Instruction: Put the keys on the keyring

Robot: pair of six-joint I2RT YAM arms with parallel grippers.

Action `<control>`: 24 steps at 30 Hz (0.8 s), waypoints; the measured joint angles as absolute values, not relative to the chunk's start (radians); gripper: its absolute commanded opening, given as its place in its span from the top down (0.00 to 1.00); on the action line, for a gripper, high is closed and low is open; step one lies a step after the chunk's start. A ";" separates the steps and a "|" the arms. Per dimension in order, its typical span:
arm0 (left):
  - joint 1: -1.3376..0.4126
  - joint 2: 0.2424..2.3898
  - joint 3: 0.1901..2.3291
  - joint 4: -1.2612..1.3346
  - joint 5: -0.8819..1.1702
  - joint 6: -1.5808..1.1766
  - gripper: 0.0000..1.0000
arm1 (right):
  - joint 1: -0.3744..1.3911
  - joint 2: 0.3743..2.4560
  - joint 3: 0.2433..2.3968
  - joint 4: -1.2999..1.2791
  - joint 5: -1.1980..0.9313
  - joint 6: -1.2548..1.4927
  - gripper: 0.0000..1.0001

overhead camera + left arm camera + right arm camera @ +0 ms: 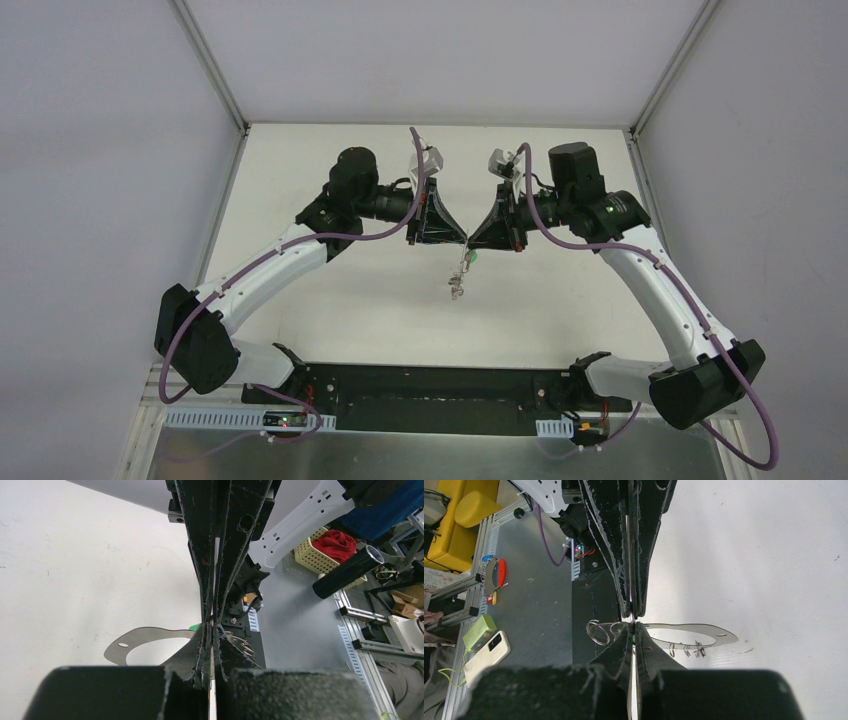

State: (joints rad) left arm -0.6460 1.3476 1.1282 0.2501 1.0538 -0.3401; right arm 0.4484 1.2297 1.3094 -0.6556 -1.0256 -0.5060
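Both grippers meet tip to tip in the air over the white table. My left gripper is shut on the thin wire of the keyring, whose small silver loops hang below the tips. The loops also show in the left wrist view and the right wrist view. My right gripper is shut on the key; only its green head peeks out, in the left wrist view and between the right jaws. The black oval tag is hidden.
A grey ring-shaped part of the keyring is in the air at the tips, with small loops beside it. The black base bar runs along the near edge. Off the table stand a basket with a red cloth and a phone.
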 measured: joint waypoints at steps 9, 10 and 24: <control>-0.646 1.340 1.116 0.245 1.054 -0.321 1.00 | 0.448 1.230 1.313 -0.664 -1.024 -0.506 1.00; -0.646 1.340 1.116 0.245 1.054 -0.321 1.00 | 0.448 1.230 1.314 -0.666 -1.024 -0.506 1.00; -0.640 1.334 1.113 0.227 1.054 -0.299 1.00 | 0.445 1.232 1.326 -0.670 -1.018 -0.506 1.00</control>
